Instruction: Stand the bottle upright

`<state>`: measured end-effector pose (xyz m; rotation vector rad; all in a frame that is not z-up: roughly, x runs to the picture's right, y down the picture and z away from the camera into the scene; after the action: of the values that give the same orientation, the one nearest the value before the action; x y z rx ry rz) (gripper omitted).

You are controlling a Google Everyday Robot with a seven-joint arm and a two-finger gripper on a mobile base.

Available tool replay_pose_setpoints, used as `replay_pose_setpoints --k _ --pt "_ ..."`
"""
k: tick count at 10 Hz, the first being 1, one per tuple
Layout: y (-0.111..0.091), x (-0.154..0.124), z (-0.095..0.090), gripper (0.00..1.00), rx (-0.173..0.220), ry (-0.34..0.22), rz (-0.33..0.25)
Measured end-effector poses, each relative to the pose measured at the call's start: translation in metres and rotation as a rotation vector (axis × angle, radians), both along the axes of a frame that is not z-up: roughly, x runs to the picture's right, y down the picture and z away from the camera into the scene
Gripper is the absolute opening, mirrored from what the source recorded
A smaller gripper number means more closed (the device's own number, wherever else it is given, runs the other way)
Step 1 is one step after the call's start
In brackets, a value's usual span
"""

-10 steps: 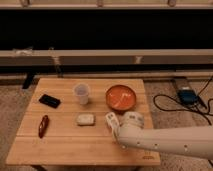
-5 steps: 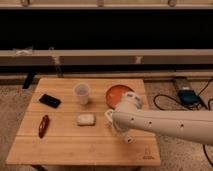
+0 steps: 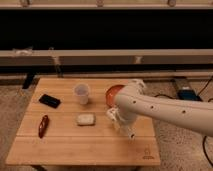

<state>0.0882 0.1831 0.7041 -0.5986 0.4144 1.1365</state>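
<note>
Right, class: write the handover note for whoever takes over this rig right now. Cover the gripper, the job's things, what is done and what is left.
Gripper: raised over the right-centre of the wooden table, just right of the flat whitish block.
Bottle: not visible; the white arm covers the spot beside the block where it may lie.
Also on the table: translucent cup, orange bowl partly behind the arm, black phone, red item at left.
Done: nothing confirmed.
Left: find the bottle, grasp it and stand it upright.

The bottle (image 3: 111,114) can't be made out on the bench (image 3: 75,145); its pose is unclear. The tool (image 3: 124,131) sits just below-right of mid-frame.
</note>
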Motion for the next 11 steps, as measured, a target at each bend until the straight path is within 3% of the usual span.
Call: replay_pose_setpoints --k 2,4,7,11 --pt "0.002 0.013 0.002 0.0 -0.028 0.168 0.105" --pt "0.005 0.017 0.0 0.0 -0.051 0.215 0.129" --pt "0.009 0.019 -0.003 0.0 -0.087 0.195 0.122" --pt "0.008 0.023 -0.011 0.0 -0.185 0.066 0.03"
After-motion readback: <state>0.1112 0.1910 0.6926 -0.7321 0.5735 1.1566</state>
